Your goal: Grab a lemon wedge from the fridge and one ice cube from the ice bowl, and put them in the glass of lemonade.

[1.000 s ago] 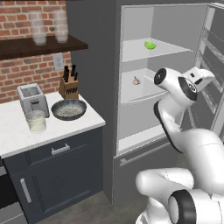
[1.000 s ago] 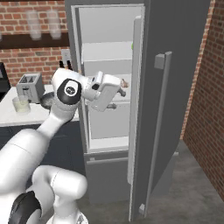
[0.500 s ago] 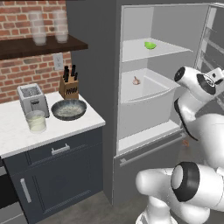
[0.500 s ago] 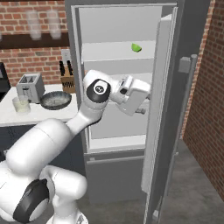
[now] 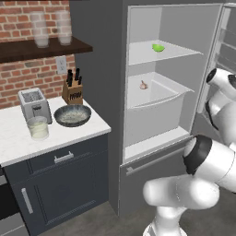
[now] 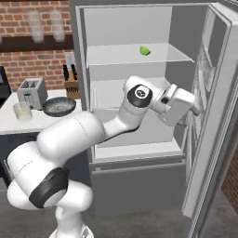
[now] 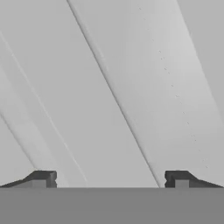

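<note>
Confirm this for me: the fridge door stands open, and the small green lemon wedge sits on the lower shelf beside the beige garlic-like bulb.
Not quite. The tall dark grey fridge does stand open, but the small green lemon wedge lies alone on the upper shelf. The beige garlic-like bulb sits one level below it, in the pale drawer. The left base view shows both levels plainly.

Glossy white rounded arm [image 6: 79, 135] segments, dark joint caps, small dark fingers [image 7: 41, 178].
</note>
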